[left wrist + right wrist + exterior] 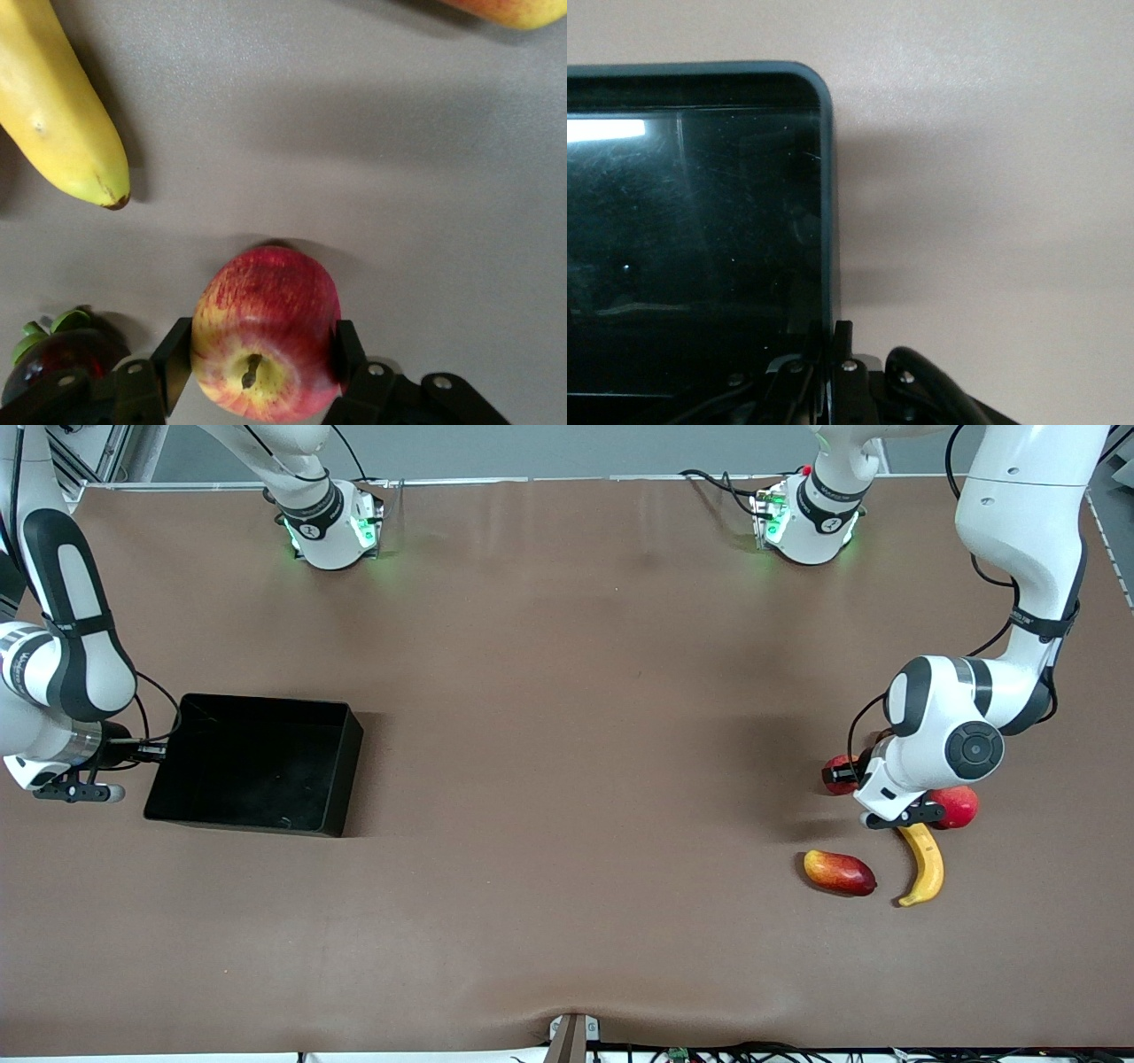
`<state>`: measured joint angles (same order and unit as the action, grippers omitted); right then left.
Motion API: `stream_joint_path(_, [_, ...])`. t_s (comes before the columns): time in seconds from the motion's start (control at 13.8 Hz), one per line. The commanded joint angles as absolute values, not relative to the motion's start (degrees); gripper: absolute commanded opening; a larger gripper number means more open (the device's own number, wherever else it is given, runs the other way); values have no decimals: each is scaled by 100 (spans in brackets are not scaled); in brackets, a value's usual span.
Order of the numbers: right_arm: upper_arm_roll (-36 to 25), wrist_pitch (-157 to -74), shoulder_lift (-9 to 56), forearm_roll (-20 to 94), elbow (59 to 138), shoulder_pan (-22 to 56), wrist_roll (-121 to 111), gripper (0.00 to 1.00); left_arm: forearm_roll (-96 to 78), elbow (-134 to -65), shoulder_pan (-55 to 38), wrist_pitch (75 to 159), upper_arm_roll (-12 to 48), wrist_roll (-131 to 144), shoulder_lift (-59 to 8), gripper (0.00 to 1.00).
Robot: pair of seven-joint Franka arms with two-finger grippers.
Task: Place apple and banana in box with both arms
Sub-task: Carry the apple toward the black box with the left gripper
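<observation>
The small red apple [834, 763] [266, 341], with a yellow patch round its stem, lies toward the left arm's end of the table. My left gripper [842, 774] [261, 335] is shut on it, one black finger against each side. The yellow banana [924, 865] [53, 106] lies nearer to the front camera than the apple, its dark tip pointing toward the apple. The black box [252, 772] [827, 177] stands toward the right arm's end. My right gripper [156, 751] [831, 329] is shut on the box's wall, pinching its rim.
A red-and-yellow mango-like fruit [840, 872] [514, 9] lies beside the banana. A larger pink-red round fruit [957, 806] sits by the left arm's hand. A dark red fruit with green leaves [53, 359] sits close beside the apple. Brown tabletop [567, 779] stretches between box and fruits.
</observation>
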<state>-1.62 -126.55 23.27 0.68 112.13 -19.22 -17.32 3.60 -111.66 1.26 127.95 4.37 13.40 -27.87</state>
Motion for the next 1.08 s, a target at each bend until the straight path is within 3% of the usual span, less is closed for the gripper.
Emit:
stream_joint_path(0.0, [-62,-12543,2259,9,11171,-2048,-1784,0,290,-11145,211,12850,448,1380,-2778,0])
stream_joint_path(0.43, [-9,-10357,2162,579,9784,-1776,-1732,0,290,-10811,184,12482,483,1319,-2348,0])
stream_joint_path(1.01, [-9,-9958,1960,1151,9659,-372,-792,0,299,-10328,202,11190,492,1291,-1670,0])
